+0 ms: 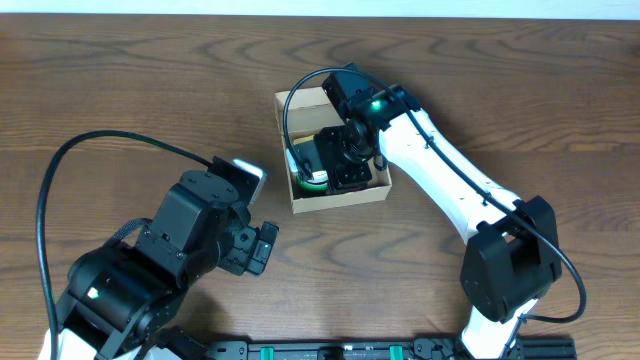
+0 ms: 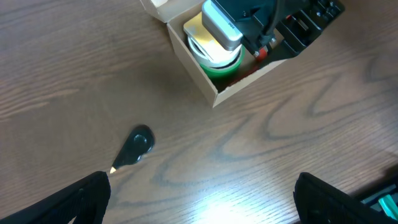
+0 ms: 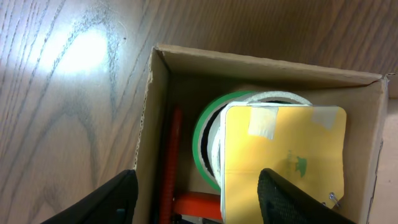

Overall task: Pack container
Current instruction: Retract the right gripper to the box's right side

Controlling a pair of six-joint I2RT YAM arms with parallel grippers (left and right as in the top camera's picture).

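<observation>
The container, a small tan cardboard box [image 1: 335, 203] with its flap lid open at the back, stands mid-table. It also shows in the left wrist view [image 2: 193, 71] and the right wrist view [image 3: 249, 65]. Inside are a green tape roll [image 3: 205, 130], a yellow pad [image 3: 283, 155] leaning on it, and a red-orange tool [image 3: 173, 155] along the front wall. My right gripper [image 3: 199, 205] is open and empty, low over the box's inside [image 1: 350, 165]. My left gripper [image 2: 199, 208] [image 1: 258, 246] is open and empty above bare table, front-left of the box.
A small black object with a pale tip [image 2: 138, 144] lies on the wood table between my left gripper and the box. The right arm reaches in from the front right across the table [image 1: 450, 190].
</observation>
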